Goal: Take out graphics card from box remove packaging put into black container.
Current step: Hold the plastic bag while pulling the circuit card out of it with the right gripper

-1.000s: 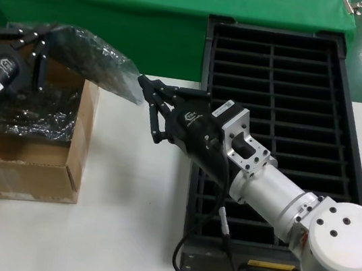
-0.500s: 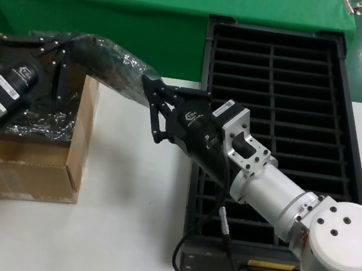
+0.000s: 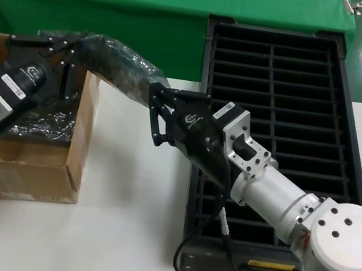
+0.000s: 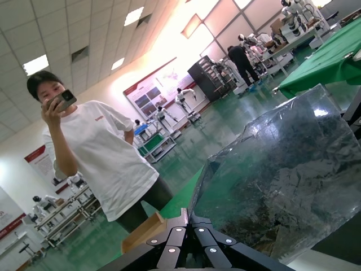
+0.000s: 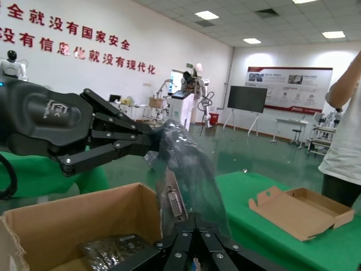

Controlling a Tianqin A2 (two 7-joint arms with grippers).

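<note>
— Reading labels: any?
— Yellow tag on crate (image 3: 273, 67), unreadable.
— Card?
— I see it bagged (image 3: 120, 65), held above box (image 3: 23, 166): left gripper (image 3: 60, 53) and right gripper (image 3: 153, 101) both clamp bag ends.

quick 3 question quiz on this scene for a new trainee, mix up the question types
1. True or false: the bagged graphics card hangs in the air between the left gripper and the right gripper.
2. Multiple choice: the bag's end nearest the black container is pinched by A) the left gripper, B) the right gripper, C) neither.
3. Fill in: in the head view, more crinkly bags lie inside the ____.

Key: 1 true; 2 B; 3 box.
</note>
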